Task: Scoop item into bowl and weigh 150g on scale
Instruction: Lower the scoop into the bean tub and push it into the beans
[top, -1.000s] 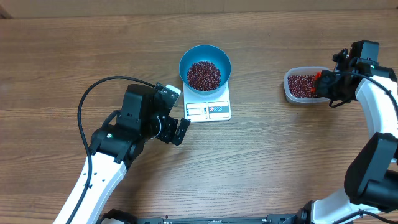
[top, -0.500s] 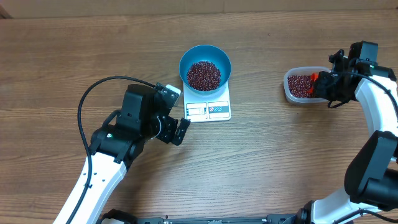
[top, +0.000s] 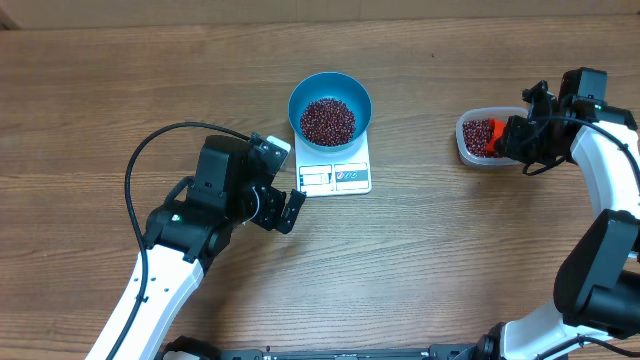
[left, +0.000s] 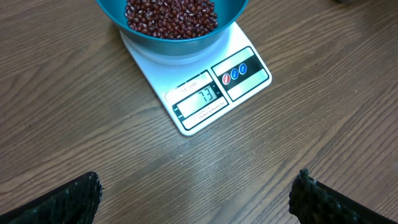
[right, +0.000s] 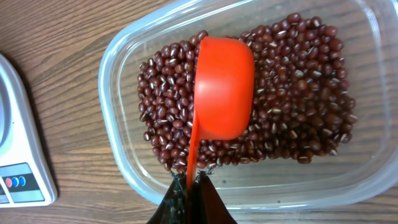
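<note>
The blue bowl (top: 330, 108) holds a heap of red-brown beans (top: 328, 121) and stands on the white scale (top: 335, 177); in the left wrist view the bowl (left: 177, 38) and the scale (left: 211, 93) fill the top. My left gripper (top: 281, 208) hovers open over bare wood just left of the scale, its fingertips (left: 74, 196) wide apart. My right gripper (right: 191, 182) is shut on the handle of an orange scoop (right: 222, 87), whose cup lies back-up over the beans (right: 298, 106) in a clear tub (right: 118, 155). In the overhead view the scoop (top: 493, 135) sits inside that tub (top: 466, 147).
The wooden table (top: 450, 250) stretches around everything. A black cable (top: 150, 150) loops from the left arm. The clear tub lies at the right, about a hand's width from the scale.
The right gripper has carried the orange scoop leftward, further over the beans in the tub. The left arm has not moved.
</note>
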